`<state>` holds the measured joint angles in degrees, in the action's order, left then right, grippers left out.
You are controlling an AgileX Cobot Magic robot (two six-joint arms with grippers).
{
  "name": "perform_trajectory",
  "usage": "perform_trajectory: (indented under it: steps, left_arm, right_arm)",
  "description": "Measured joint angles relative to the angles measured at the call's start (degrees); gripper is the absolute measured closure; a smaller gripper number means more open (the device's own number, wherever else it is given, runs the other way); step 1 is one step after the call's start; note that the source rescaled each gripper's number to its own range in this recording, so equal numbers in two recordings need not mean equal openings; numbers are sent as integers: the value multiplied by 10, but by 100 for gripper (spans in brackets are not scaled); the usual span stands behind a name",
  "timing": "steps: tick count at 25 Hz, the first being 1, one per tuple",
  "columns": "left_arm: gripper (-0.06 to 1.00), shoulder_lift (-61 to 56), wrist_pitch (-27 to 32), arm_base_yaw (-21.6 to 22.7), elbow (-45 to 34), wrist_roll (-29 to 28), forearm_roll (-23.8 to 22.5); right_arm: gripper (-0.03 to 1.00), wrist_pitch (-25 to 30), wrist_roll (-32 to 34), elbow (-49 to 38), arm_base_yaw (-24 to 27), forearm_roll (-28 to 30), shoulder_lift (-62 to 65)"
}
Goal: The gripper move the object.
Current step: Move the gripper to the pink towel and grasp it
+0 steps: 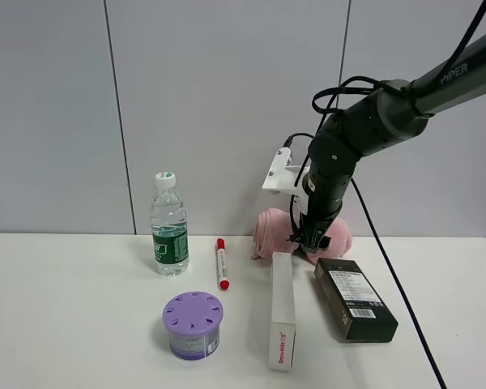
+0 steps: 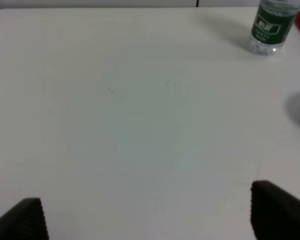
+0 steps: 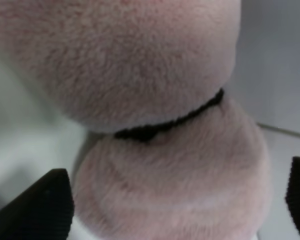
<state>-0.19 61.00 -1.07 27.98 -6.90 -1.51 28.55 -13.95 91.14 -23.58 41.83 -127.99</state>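
At the back of the table (image 1: 65, 324), near the wall, the towel (image 1: 272, 228) lies on the surface. The right gripper (image 1: 311, 240) is down at its banded middle, jaws spread on both sides and not closed yet. I judge that the grasp and the move are both left to do. The left gripper (image 2: 145, 215) is open too, well apart from the towel.

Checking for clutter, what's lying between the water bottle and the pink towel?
A red marker lies between the water bottle and the pink towel; the exterior high view shows it.
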Motion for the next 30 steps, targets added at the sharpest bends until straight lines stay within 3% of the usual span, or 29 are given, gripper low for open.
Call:
perform_trajectory:
  steps: [10,17,26,30]
  left_arm:
    - [-6,0,0,0,0,0,0]
    - [-6,0,0,0,0,0,0]
    - [-6,0,0,0,0,0,0]
    - [-6,0,0,0,0,0,0]
  right_arm:
    - [22,-105,-4,0,3,8,-28]
    - [26,-114,-48,0,6,11,-49]
    - [29,-127,-50,0,24,20,-52]
    - [40,-138,-50,0,30,21,-52]
